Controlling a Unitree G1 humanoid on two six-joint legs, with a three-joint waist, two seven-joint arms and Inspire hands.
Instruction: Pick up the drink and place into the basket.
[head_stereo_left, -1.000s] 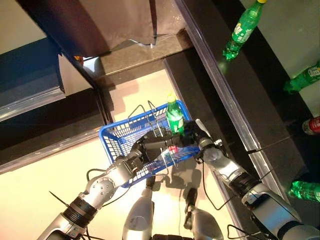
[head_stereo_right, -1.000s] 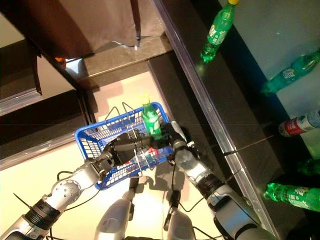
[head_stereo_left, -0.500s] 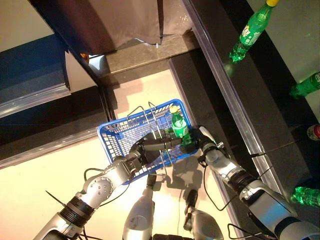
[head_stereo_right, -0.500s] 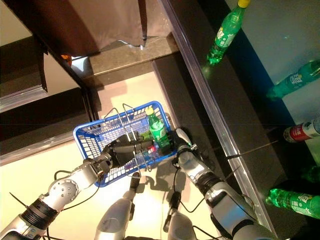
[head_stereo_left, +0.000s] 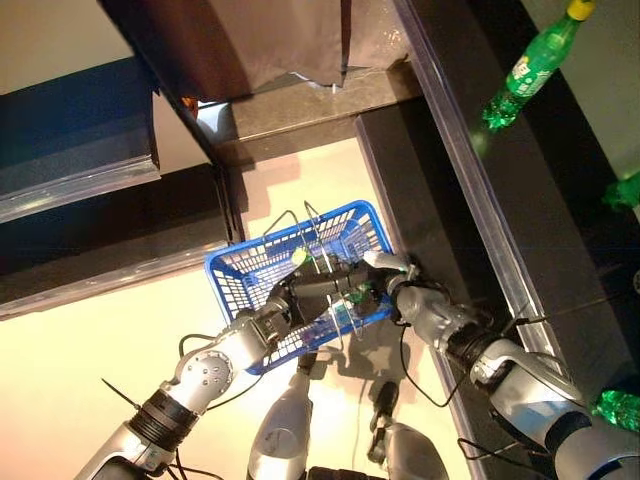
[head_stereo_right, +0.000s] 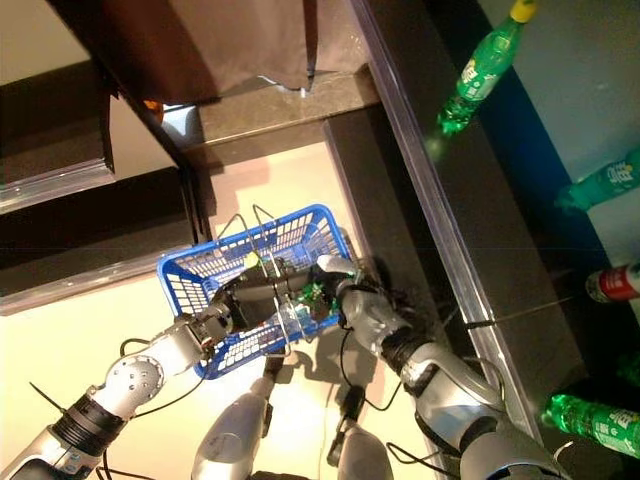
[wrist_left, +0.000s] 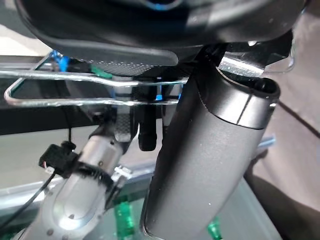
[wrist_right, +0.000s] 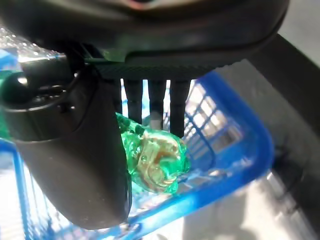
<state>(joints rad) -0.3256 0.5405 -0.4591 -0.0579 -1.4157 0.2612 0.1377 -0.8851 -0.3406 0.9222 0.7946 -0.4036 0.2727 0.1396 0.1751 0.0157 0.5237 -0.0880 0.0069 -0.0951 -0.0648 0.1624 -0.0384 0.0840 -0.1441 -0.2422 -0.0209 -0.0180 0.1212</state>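
The drink, a green bottle (wrist_right: 155, 160) with a yellow cap, lies tilted low inside the blue basket (head_stereo_left: 245, 280). My right hand (head_stereo_left: 405, 295) is shut on its lower end, thumb on one side and fingers on the other, at the basket's right wall (wrist_right: 240, 165). My left hand (head_stereo_left: 290, 300) reaches in from the lower left, curled round the basket's wire handles (wrist_left: 100, 87), and holds the basket over the floor. Part of the bottle (head_stereo_right: 318, 293) shows green between the two hands.
A dark counter with a metal rail (head_stereo_left: 470, 180) runs along the right. On it stand or lie more bottles: green ones (head_stereo_left: 530, 65) (head_stereo_right: 605, 180) (head_stereo_right: 590, 415) and one with a red label (head_stereo_right: 615, 283). Dark cloth (head_stereo_left: 270, 40) hangs at the top.
The bottle stood upright above the basket's right side; my right hand has tipped it over and lowered it inside. The left hand still holds the handles. The camera has shifted slightly.
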